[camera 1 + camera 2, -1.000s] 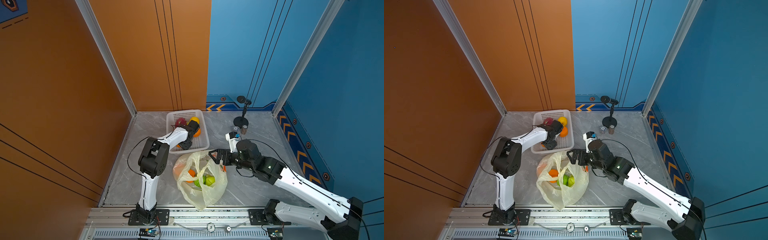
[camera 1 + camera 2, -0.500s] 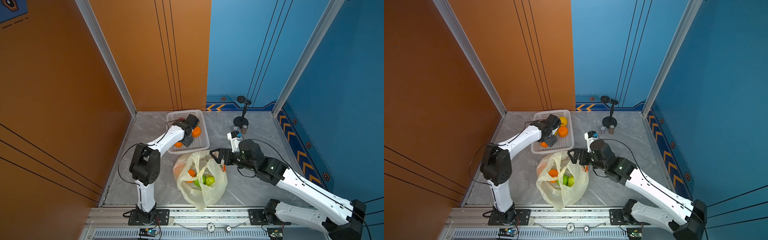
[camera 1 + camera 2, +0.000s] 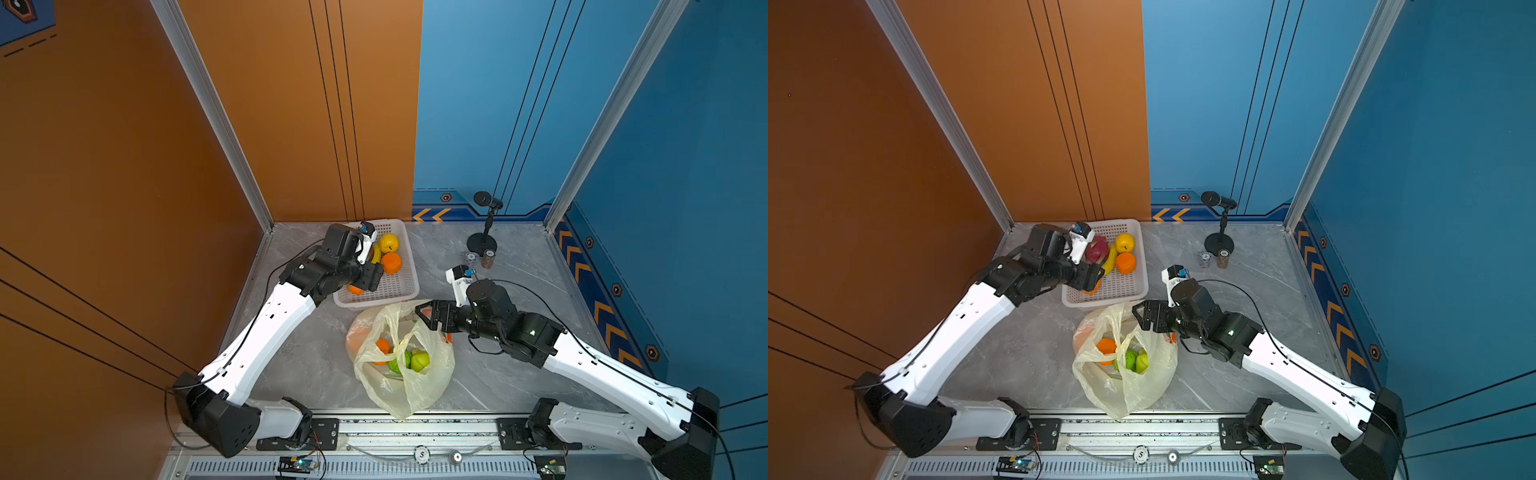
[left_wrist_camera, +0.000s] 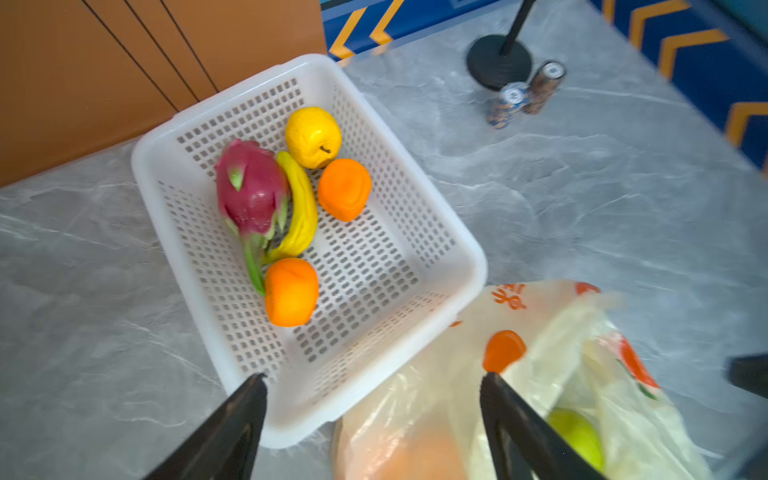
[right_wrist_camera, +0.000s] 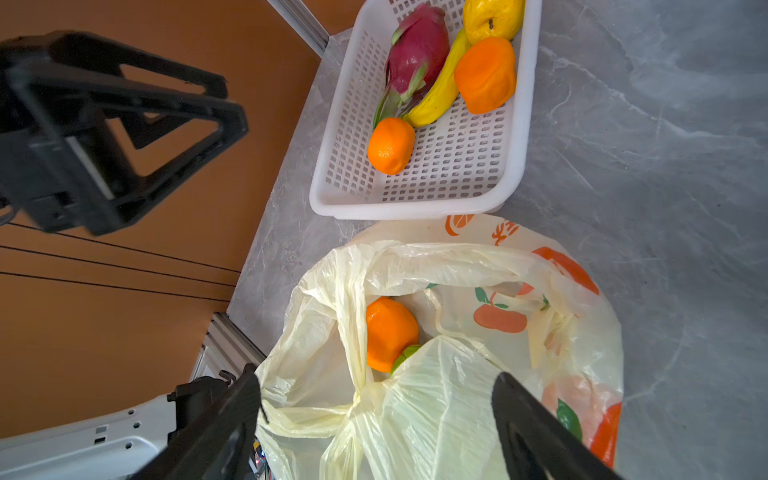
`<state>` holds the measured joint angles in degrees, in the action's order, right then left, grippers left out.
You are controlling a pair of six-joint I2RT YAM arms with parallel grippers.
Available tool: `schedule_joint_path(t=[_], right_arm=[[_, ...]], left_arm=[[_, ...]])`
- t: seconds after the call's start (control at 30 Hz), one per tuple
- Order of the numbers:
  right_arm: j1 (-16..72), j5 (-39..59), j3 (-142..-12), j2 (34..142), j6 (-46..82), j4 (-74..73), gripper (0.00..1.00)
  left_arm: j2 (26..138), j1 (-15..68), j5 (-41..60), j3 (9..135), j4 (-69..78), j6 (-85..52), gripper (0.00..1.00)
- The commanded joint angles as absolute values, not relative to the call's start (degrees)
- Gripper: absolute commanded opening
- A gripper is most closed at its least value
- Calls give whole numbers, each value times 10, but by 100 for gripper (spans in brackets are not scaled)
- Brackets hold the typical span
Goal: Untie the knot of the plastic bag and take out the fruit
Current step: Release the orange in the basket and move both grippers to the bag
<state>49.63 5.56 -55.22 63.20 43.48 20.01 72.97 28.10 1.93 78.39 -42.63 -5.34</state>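
- Looking down on grey marble table (image 3: 519, 286), orange and blue walls behind.
- Lying near the front edge, mouth gaping: bag (image 3: 415, 386), holding orange (image 5: 388, 332) and green fruits (image 3: 409, 359).
- Showing orange printed characters (image 5: 505, 232), too crumpled for reading.
- Sitting just behind bag: basket (image 3: 374, 302), carrying dragon fruit (image 4: 251, 187), banana (image 4: 301, 208), yellow fruit (image 4: 313, 137) and two oranges (image 4: 345, 189).
- Hovering over basket's near rim: left gripper (image 4: 374, 376), jaws spread wide, gripping nothing.
- Hovering over bag's far edge: right gripper (image 5: 376, 372), jaws wide, gripping nothing.
- Standing at the back: cans (image 4: 511, 104), labels unreadable.
- Reading "5" on front-rail disc (image 3: 421, 454).
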Motion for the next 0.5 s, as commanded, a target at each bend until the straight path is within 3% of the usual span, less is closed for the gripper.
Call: schedule_joint_path(t=[0.0, 0.23, 0.47], right_arm=[[507, 74, -567, 641, 432, 198, 84], [530, 101, -564, 664, 417, 184, 73], [547, 98, -589, 712, 388, 182, 72]], left_arm=[[676, 284, 110, 725, -419, -117, 82], [565, 307, 149, 595, -423, -206, 82], [548, 350, 169, 501, -413, -253, 81]])
